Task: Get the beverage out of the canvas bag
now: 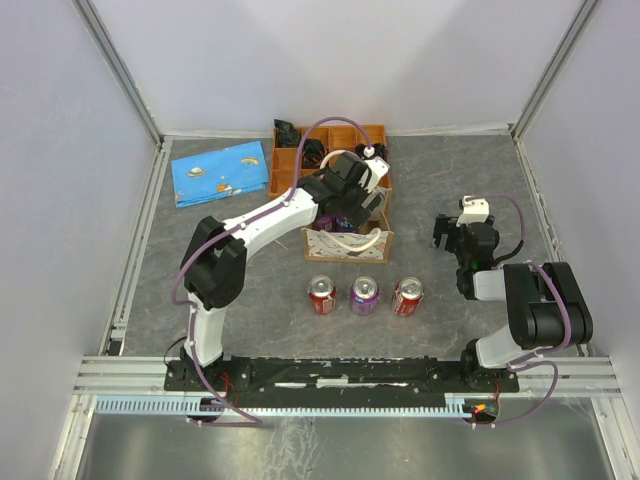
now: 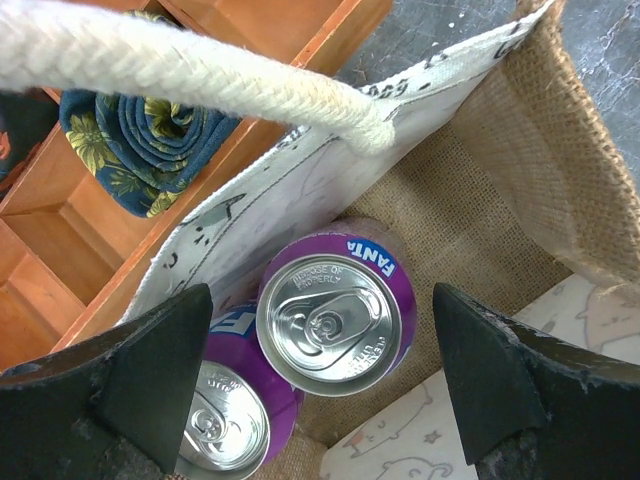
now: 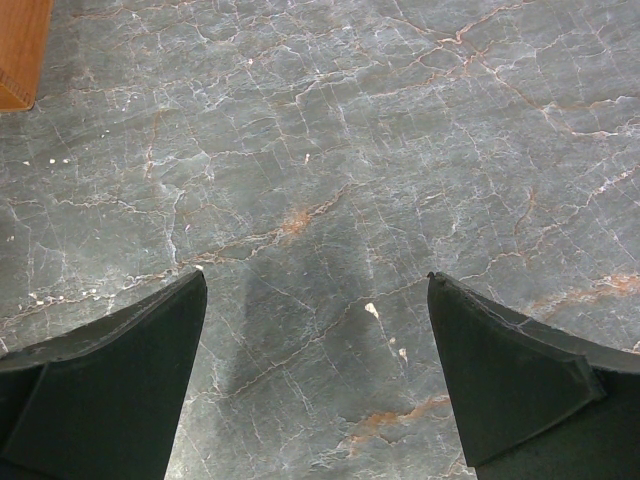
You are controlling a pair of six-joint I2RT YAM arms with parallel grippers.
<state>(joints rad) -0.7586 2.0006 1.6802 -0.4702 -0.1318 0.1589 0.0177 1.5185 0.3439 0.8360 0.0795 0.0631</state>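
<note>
Table (image 1: 460, 190) carrying canvas bag (image 1: 347, 246) directly beneath left gripper (image 2: 316, 300). Its jaws are spread wide and hold nothing, straddling upright purple Fanta can (image 2: 335, 320) inside the bag, apparently lined up for a grasp. Right gripper (image 3: 318, 290) likewise wide and empty, parked above tabletop. Only the left wrist view clearly reveals the bag's contents, including second can (image 2: 225, 425) beside its left finger. Only the overhead view shows three cans (image 1: 365, 296) outside.

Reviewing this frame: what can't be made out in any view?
Top view: part of the canvas bag's contents, hidden under the left arm.
Left wrist view: the second purple can, cut by the bottom edge and partly covered by the left claw's finger; whether more cans sit in the bag, out of frame.
Right wrist view: the bag is out of frame.
</note>
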